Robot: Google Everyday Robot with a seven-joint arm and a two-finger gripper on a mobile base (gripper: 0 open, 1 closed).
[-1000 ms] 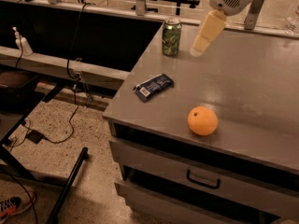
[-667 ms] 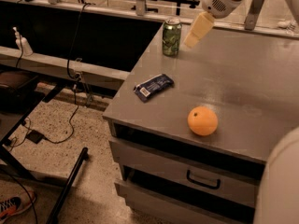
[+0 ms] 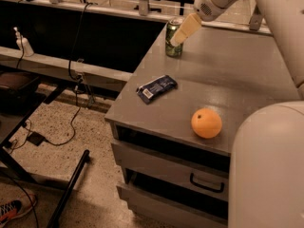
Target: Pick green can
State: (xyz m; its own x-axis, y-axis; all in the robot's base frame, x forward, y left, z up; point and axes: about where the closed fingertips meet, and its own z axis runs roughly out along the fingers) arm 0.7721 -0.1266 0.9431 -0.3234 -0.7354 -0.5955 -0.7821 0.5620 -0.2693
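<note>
The green can (image 3: 172, 49) stands upright at the far left corner of the grey cabinet top (image 3: 237, 80). It has a green patterned body and a silver rim. My gripper (image 3: 176, 39) is cream-coloured and reaches down from the upper right. Its tip lies in front of the can's body, about halfway down. I cannot tell whether it touches the can. My white arm runs from the gripper to the upper right.
A dark blue snack wrapper (image 3: 156, 88) lies near the cabinet's left edge. An orange (image 3: 206, 123) sits near the front edge. My arm's bulk (image 3: 268, 175) fills the lower right. Drawers (image 3: 190, 175) hang open below. Cables and a black stand (image 3: 66, 194) lie on the floor at left.
My gripper has moved left and down from beside the can to in front of its body. My arm's bulk has come into the lower right. The can, wrapper and orange stay put.
</note>
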